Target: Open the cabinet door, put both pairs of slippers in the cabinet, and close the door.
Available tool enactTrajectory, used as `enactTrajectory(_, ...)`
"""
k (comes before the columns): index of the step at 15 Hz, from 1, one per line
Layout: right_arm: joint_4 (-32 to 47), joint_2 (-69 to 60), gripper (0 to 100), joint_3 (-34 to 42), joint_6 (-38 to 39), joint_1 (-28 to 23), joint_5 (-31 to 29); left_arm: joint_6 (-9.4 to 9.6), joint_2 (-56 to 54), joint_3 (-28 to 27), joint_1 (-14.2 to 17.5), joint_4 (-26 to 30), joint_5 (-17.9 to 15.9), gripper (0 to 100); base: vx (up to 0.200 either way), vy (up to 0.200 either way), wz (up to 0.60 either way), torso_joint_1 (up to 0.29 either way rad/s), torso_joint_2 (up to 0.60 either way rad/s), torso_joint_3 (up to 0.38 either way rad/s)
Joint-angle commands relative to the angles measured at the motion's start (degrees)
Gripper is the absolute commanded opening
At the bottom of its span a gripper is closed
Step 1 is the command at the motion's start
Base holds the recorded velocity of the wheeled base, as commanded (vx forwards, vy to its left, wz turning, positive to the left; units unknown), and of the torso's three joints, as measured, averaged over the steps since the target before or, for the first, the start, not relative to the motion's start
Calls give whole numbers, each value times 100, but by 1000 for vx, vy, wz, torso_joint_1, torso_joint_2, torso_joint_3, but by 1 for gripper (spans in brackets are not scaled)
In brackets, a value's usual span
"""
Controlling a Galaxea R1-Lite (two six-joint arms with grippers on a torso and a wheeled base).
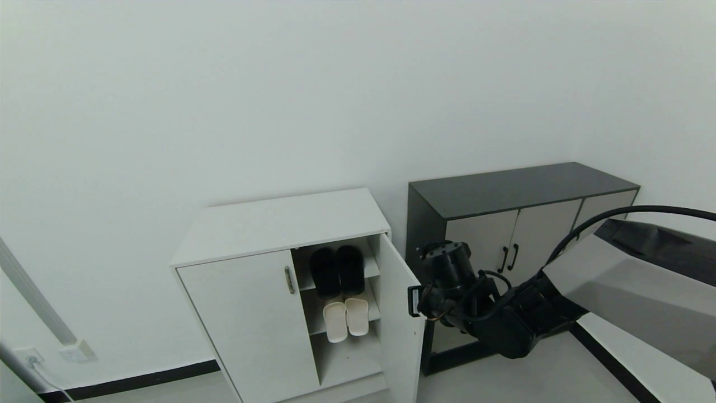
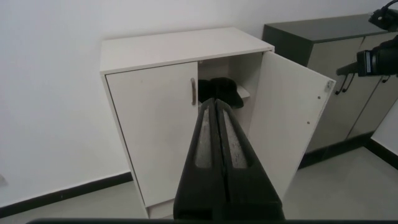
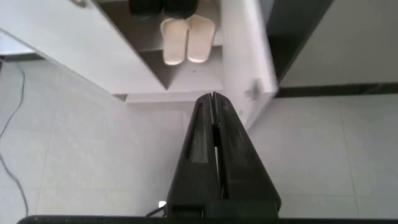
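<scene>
A: Where are the slippers?

B: Both pairs lie inside the white cabinet (image 1: 279, 224). The black slippers (image 1: 337, 271) are on the upper shelf, and the white slippers (image 1: 347, 318) are on the middle shelf, with their heels at its front edge.

A: So I judge that only the closing remains?

B: Yes. The right door (image 1: 400, 313) stands wide open and the left door (image 1: 246, 319) is closed.

A: And the hands?

B: The right gripper (image 3: 214, 98) has its fingers pressed together and holds nothing. It is just beside the outer face of the open door, near the free edge. I cannot tell if it touches. The left gripper (image 2: 216, 102) is also pressed together and empty, in front of the cabinet, well apart from it.

A: How to close it well?

B: Push flat on the outer face close to the free edge, not near the hinge, and follow the door's arc slowly. Watch the white heels, because they could catch the door. The dark cabinet (image 1: 520, 187) is near on the right, so the arm has little room.
</scene>
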Motion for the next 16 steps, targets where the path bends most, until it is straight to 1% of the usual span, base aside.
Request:
enactTrajectory(1, -7, -80, 0, 47, -87, 13, -5, -1, 7, 0, 0, -1, 1, 0, 0, 0, 0, 0, 0, 0)
enactTrajectory(2, -34, -80, 0, 74, -113, 13, -5, -1, 7, 0, 0, -1, 9, 0, 0, 0, 0, 0, 0, 0)
enactTrajectory(5, -201, -71, 0, 144, -148, 13, -5, -1, 7, 0, 0, -1, 1, 0, 0, 0, 600, 4, 1, 9)
enactTrajectory(8, -341, -71, 0, 144, -157, -92, -14, -10, 7, 0, 0, -1, 9, 0, 0, 0, 0, 0, 0, 0)
enactTrajectory(11, -456, -62, 0, 126, -333, -409, -23, -10, 7, 0, 0, -1, 9, 0, 0, 0, 0, 0, 0, 0)
enactTrajectory(13, -456, 25, 0, -67, -412, -707, -49, -10, 7, 0, 0, -1, 9, 0, 0, 0, 0, 0, 0, 0)
enactTrajectory(14, -394, 113, 0, -225, -403, -830, -85, -10, 7, 0, 0, -1, 9, 0, 0, 0, 0, 0, 0, 0)
enactTrajectory(16, 80, 359, 0, -656, -377, -1085, -339, -10, 7, 0, 0, -1, 9, 0, 0, 0, 0, 0, 0, 0)
